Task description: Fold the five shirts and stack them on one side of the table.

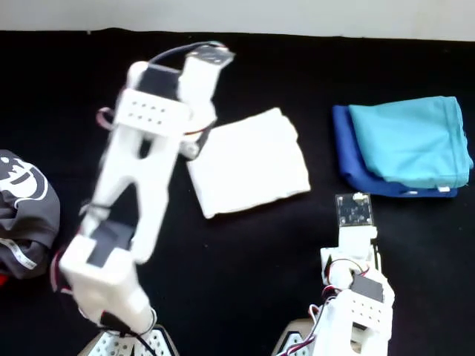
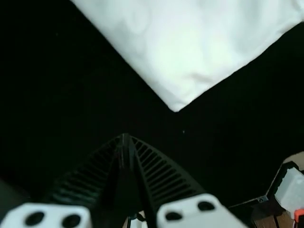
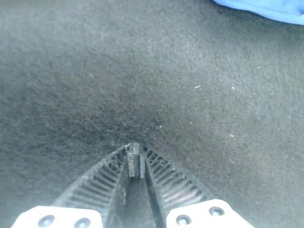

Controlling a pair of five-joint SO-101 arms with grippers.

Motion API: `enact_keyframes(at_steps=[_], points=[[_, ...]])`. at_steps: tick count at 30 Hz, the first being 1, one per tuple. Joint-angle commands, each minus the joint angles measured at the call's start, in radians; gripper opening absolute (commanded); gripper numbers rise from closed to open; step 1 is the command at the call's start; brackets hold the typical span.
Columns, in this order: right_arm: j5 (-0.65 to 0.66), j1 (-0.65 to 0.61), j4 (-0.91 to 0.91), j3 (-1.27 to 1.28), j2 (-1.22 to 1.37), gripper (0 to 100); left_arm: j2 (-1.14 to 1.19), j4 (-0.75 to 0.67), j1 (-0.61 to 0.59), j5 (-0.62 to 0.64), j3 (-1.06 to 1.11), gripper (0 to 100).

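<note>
A folded white shirt [image 1: 249, 163] lies mid-table; one of its corners [image 2: 190, 47] shows in the left wrist view. My left gripper [image 2: 124, 137] is shut and empty, hovering over black cloth just short of that corner. The left arm [image 1: 141, 170] stretches up beside the shirt's left edge. At the right, a folded turquoise shirt [image 1: 408, 141] rests on a folded dark blue shirt [image 1: 356, 159]. My right gripper [image 3: 135, 148] is shut and empty above bare cloth, with a blue shirt edge [image 3: 266, 5] farther ahead. The right arm [image 1: 356, 289] sits at the near right.
A crumpled dark grey shirt [image 1: 22, 208] with white print lies at the left edge, with a bit of red beneath it. The black tablecloth [image 1: 245, 282] covers the table. A pale wall strip runs along the far edge.
</note>
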Motion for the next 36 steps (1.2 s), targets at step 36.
enact_keyframes(at_steps=[36], points=[[-0.006,-0.070,0.588,-0.745,-0.001,0.5,-0.585,-1.097,-0.315,-0.083,1.570,1]])
